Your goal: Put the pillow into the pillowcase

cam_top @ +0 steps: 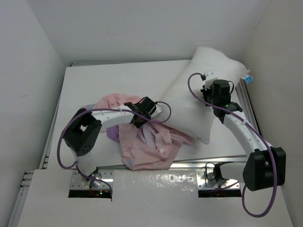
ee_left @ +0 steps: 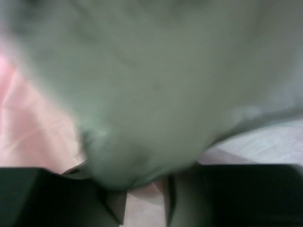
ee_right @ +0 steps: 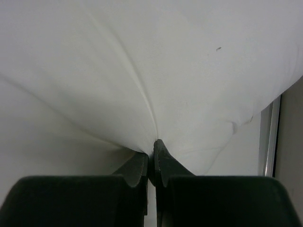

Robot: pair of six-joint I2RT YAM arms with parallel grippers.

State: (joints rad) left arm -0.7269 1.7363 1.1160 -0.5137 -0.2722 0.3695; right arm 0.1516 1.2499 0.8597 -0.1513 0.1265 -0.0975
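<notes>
Pinching only a thin fold of the pillow (ee_right: 142, 71), my right gripper (ee_right: 152, 149) could lose it when pulling; whether my left gripper (ee_left: 142, 191) grips, I cannot tell.

One white pillow (cam_top: 199, 94), upper right of the frame; one pink pillowcase (cam_top: 142, 146), lower centre; two arms, a left arm (cam_top: 109, 116) and a right arm (cam_top: 241, 127); two purple cables (cam_top: 64, 137), one per arm; one blue tag (cam_top: 246, 78); one table (cam_top: 94, 80).

No legible text, labels, brands or numbers in any view.
</notes>
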